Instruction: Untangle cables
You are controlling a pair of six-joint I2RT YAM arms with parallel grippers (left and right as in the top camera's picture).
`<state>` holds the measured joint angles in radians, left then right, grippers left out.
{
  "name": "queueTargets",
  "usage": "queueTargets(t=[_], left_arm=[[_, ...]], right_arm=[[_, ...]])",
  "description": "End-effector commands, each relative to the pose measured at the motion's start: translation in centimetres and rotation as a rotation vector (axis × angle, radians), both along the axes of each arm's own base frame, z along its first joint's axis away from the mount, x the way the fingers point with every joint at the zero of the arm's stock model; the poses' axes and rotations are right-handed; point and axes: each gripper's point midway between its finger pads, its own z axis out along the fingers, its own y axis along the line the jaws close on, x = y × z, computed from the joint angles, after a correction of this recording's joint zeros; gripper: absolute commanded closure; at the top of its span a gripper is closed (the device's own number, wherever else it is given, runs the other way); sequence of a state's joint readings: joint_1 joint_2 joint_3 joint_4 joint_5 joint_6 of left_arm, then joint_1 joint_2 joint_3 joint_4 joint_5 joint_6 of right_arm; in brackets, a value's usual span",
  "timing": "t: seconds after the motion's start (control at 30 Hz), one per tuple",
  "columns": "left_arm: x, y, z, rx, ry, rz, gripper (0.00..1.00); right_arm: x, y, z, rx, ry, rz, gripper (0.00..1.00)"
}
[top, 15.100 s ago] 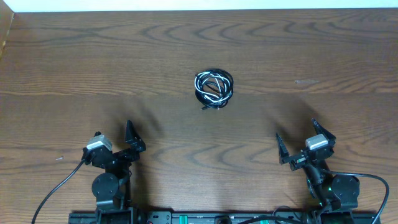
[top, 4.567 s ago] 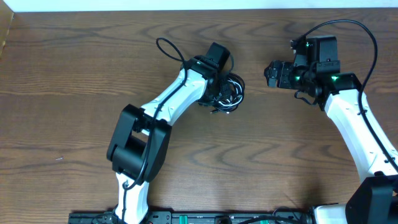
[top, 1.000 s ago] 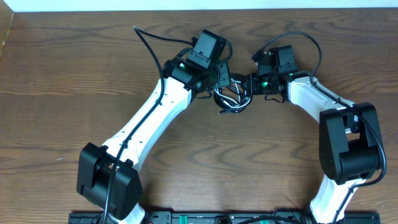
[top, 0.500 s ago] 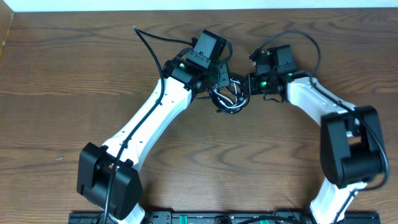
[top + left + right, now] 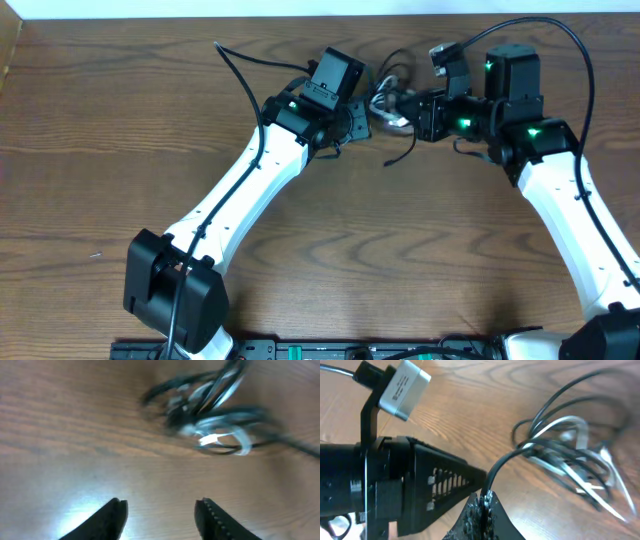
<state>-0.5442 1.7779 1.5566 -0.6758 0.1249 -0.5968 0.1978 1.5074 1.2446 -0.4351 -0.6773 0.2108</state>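
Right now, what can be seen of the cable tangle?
The cable tangle is a small loose bundle of thin black cords with one white cord looped through. One black strand is pinched in the shut right end effector; another trails loose toward the robot's base. The open left end effector sits beside it, not touching. Plug ends are blurred.

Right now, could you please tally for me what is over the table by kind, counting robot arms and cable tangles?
Robot arms: 2, the left arm and the right arm.
Cable tangles: 1, the cable tangle, black strands with white among them; the separate cords cannot be counted.
Total: 3.
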Motion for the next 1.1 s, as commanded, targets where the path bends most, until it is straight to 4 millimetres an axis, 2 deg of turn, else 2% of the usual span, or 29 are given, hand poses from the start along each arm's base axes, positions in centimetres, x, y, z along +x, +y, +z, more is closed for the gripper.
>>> queueTargets(t=[0.0,0.03,0.1,0.17,0.3,0.57,0.67,0.83,1.07], left_arm=[[0.6,0.1,-0.4,0.015,-0.011,-0.008,0.36],[0.6,0.1,-0.4,0.015,-0.014,-0.007,0.3],[0.8,0.0,-0.3,0.012,-0.021,-0.007,0.24],[1.0,0.0,-0.3,0.012,-0.03,-0.007,0.23],[1.3,0.1,-0.9,0.032,-0.031,-0.001,0.23],[1.3,0.0,-4.3,0.128,-0.006,-0.141,0.23],[1.5,0.2,-4.6,0.144,-0.013,-0.186,0.23],[2.5,1.4,-4.5,0.129,-0.018,-0.16,0.24],[2.4,0.8,-5.4,0.021,0.054,-0.152,0.23]], right_arm=[[-0.8,0.7,1.6,0.06,0.007,0.036,0.99],[-0.9,0.7,1.7,0.075,0.02,0.035,0.99],[-1.1,0.8,1.9,0.092,0.026,0.049,0.99],[-1.2,0.9,2.0,0.099,0.028,0.056,0.99],[-1.3,0.9,1.9,0.102,0.036,0.057,0.99],[-1.7,0.4,1.3,0.09,0.071,0.05,0.99],[-1.6,-0.4,1.0,0.085,0.087,0.03,0.99],[-1.4,-1.8,0.5,0.074,0.103,0.005,0.99],[-1.6,-2.2,0.2,0.06,0.109,0.005,0.99]])
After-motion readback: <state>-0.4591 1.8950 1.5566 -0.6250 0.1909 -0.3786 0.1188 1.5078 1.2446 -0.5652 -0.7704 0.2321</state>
